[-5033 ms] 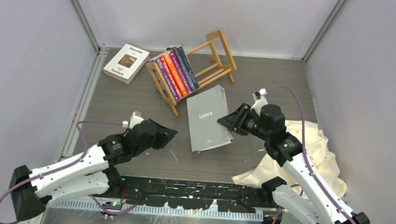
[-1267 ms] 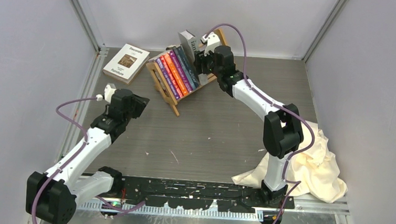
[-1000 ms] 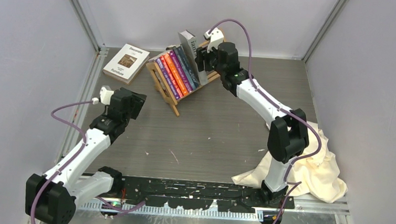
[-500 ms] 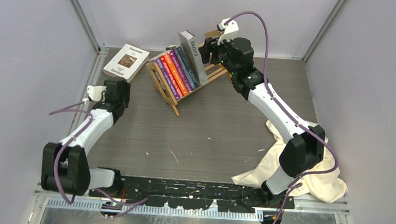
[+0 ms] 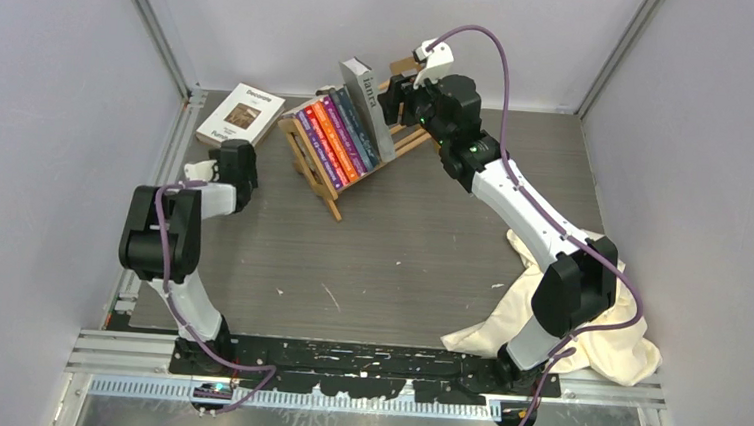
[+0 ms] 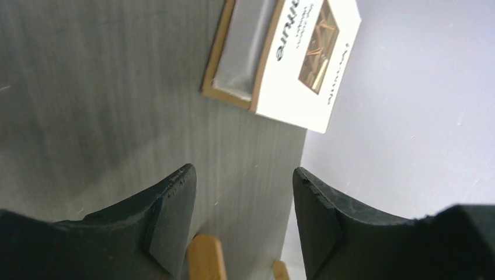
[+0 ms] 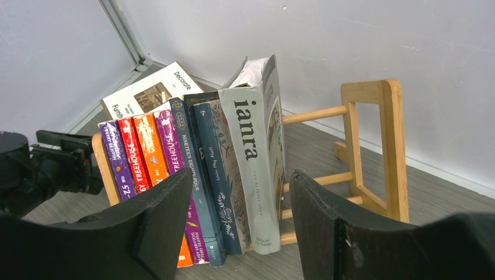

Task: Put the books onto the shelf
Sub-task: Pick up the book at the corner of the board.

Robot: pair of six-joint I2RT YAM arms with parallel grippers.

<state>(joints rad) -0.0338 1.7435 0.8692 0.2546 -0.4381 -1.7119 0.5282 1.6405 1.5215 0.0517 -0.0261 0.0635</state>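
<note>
R end effector (image 7: 240,184) wide, empty, facing tall grey book (image 7: 251,157) in light-wood slatted rack (image 7: 392,151); L end effector (image 6: 243,175) wide too, nr white book (image 6: 309,55).

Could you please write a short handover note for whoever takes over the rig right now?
Left tool: open and empty, pointed toward the white book, not touching it.
Right tool: open and empty, facing the grey book.
Done: the grey book stands on the shelf beside the row of paperbacks.
Left: the white book lies flat on the table near the far left corner, off the shelf. There is free space on the shelf beyond the grey book, which is probably where it should go.
</note>
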